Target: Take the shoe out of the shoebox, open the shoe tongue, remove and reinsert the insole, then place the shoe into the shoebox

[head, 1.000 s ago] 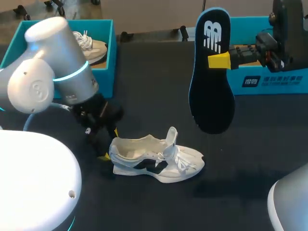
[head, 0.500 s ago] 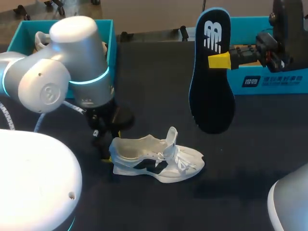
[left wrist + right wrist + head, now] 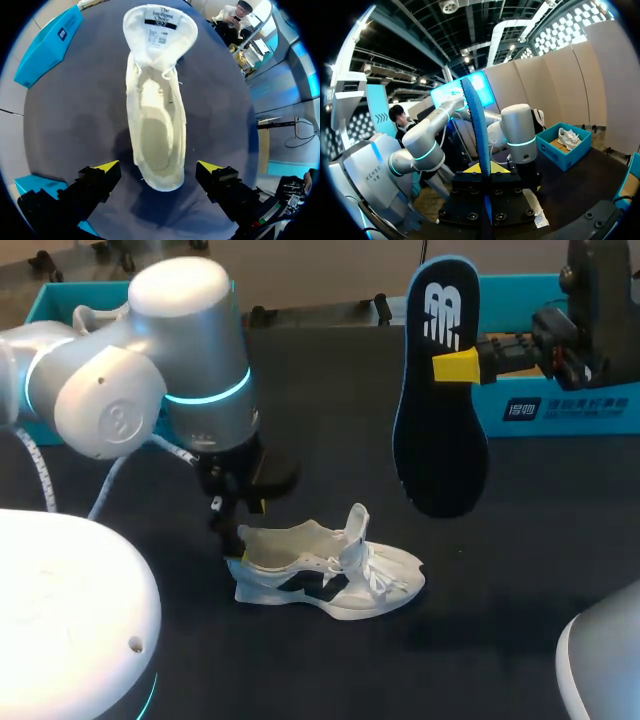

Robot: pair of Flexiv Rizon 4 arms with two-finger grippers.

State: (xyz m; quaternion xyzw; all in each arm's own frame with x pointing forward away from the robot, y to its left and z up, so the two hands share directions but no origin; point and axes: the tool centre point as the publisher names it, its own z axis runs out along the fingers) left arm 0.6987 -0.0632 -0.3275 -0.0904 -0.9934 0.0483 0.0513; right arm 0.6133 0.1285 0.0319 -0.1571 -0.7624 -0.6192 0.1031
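Left pincer: spread wide, holding nothing. Its yellow-tipped fingers stand one on each side of the shoe's heel, and no contact shows.
Shoe vs. left pincer: the white lace-up sneaker with dark side patches lies just under and ahead of it. The heel end sits between the fingers and the toe points away.
Shoe position: on its sole on the black table top, near the middle and outside both boxes. The toe points toward the robot's right.
Shoe look: laces loose. The tongue is pulled up and forward with its printed label showing. The inside is pale and open to view.
Right pincer: pinching the black foam insole with a blue rim at its upper half.
Insole: held upright in the air, above the table and well apart from the sneaker. A white logo faces the head camera.
Left arm: comes in from the left, with the silver link and its lit cyan ring over the table and the wrist aimed down at the heel.
Right arm: comes in from the right edge, wrist roughly level.
Boxes: a teal cardboard shoebox sits at the far left, mostly hidden behind the left arm. A second teal box sits at the far right, behind the right pincer.
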